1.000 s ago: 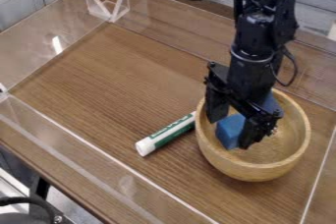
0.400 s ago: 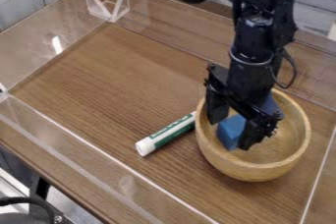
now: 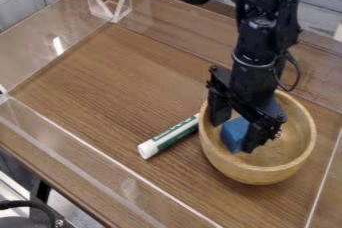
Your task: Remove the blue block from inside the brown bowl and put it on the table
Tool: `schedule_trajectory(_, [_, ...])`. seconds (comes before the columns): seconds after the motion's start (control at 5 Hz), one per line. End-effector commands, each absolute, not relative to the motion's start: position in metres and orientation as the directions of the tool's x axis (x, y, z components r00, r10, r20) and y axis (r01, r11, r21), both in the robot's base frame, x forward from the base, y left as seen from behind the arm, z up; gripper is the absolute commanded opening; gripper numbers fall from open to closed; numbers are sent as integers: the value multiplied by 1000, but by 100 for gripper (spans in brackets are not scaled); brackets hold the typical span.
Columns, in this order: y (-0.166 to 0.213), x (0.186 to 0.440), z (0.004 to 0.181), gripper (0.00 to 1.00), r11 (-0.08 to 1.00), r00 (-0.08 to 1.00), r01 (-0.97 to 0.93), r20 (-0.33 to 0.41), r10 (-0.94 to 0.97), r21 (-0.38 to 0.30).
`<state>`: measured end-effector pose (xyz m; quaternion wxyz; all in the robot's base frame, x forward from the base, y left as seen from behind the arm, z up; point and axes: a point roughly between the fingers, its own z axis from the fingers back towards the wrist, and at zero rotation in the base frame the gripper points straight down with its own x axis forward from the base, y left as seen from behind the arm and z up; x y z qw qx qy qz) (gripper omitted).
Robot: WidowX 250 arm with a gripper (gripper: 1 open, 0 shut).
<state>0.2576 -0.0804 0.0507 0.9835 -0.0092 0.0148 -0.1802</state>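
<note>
- Your black robot gripper (image 3: pixel 245 122) points straight down into the wide, round, light-brown wooden bowl (image 3: pixel 297 160), with its fingers spread wide apart.
- The small matte blue rectangular block (image 3: pixel 237 135) sits inside that bowl, on the side nearer the pen, and it shows between the two dark fingers.
- You have the fingers standing on either side of the block, close to it; whether either finger touches it cannot be told from this view.
- The jaws are released, not clenched on anything, and the block rests low in the bowl rather than being lifted.
- The bowl stands on the dark brown wood-grain tabletop (image 3: pixel 120 77), toward its right side as the camera sees it, near the front edge.
- A white marker pen with a green label (image 3: pixel 170 136) lies flat on the tabletop just beside the bowl's left rim, angled with one end toward the bowl and the other toward the front.
- Low clear acrylic walls (image 3: pixel 54 42) border the tabletop along the left and the back.
- Your arm rises from the gripper up and out of the top of the frame.
</note>
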Motion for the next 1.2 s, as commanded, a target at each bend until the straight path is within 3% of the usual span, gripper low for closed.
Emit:
schedule_trajectory(0.0, [-83,264,64,100,933,933,359,31,-359,-13])
schedule_trajectory(0.2, [-84,264,61,0,931,931,364,34,-363,-15])
schedule_trajectory(1.0, [-80,262,80,0,924,924,382,0,-382,-15])
